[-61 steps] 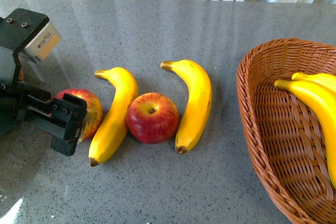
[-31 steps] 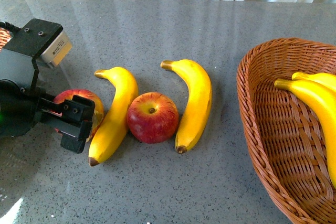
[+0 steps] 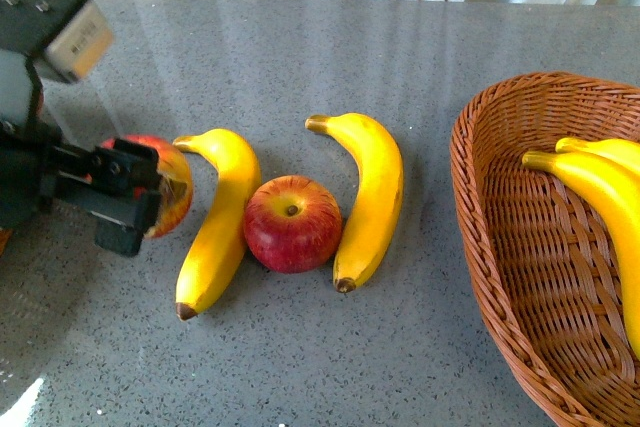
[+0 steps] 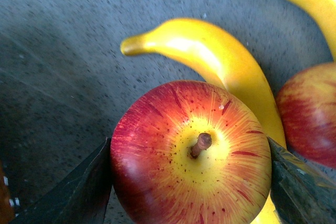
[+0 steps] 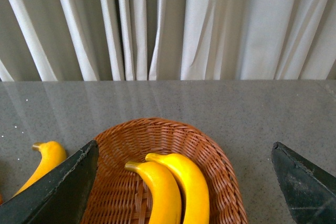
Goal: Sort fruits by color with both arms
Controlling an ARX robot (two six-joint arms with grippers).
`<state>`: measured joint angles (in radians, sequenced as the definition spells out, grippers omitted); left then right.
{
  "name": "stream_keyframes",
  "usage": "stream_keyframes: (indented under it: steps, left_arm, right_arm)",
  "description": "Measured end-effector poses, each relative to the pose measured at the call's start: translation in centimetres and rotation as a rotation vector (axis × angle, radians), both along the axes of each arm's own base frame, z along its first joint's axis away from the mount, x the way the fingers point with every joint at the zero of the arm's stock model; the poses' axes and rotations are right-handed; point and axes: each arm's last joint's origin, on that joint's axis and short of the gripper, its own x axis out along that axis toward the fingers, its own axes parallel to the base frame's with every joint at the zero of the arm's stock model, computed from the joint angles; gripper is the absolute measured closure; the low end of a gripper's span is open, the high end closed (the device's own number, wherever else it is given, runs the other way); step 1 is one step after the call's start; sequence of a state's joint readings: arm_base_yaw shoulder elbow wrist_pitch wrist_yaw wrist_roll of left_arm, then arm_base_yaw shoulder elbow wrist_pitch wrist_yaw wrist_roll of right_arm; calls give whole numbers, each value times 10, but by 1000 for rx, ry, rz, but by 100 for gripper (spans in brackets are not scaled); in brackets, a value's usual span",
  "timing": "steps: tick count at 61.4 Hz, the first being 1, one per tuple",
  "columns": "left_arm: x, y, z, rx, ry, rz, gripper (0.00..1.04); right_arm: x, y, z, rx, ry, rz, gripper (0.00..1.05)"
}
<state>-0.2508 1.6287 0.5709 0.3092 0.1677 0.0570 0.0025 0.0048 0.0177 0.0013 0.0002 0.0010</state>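
L pincer (image 4: 191,182) clamped on streaked apple (image 4: 191,145), R pincer (image 5: 178,190) apart & empty; risk: glossy round skin may slip the jaws, dropping it onto banana (image 4: 220,56).

The right claw (image 5: 184,146) hangs with its jaws spread wide. Between them sits a wicker basket (image 5: 220,177) holding two bananas (image 5: 163,192). A third banana (image 5: 44,160) lies on the grey tabletop (image 5: 262,108) outside one jaw, and pale curtains (image 5: 210,24) hang beyond.

Two wicker baskets (image 3: 470,197), two apples (image 3: 175,187) (image 3: 292,224), four bananas (image 3: 218,222) (image 3: 368,197) (image 3: 600,197) (image 3: 615,154) (two inside one basket)
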Motion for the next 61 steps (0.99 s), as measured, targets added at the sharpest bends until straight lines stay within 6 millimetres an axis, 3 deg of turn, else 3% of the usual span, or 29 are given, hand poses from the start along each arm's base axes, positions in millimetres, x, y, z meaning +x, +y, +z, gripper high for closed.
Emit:
stream_keyframes:
  steps: [14, 20, 30, 37, 55, 61]
  left_arm:
    - [-1, 36, 33, -43, -81, 126, 33]
    - [-7, 66, 42, -57, -99, 218, 33]
    - [-17, 108, 40, -52, -92, 363, 34]
    - [-23, 137, 24, -40, -40, 484, 34]
    - [-18, 144, -2, -63, 20, 550, 33]
    - [-18, 145, -2, -67, 16, 557, 17]
  right_arm:
    - [0, 0, 0, 0, 0, 0, 9]
    - [0, 0, 0, 0, 0, 0, 9]
    - [0, 0, 0, 0, 0, 0, 9]
    - [0, 0, 0, 0, 0, 0, 9]
    - [0, 0, 0, 0, 0, 0, 9]
    - [0, 0, 0, 0, 0, 0, 9]
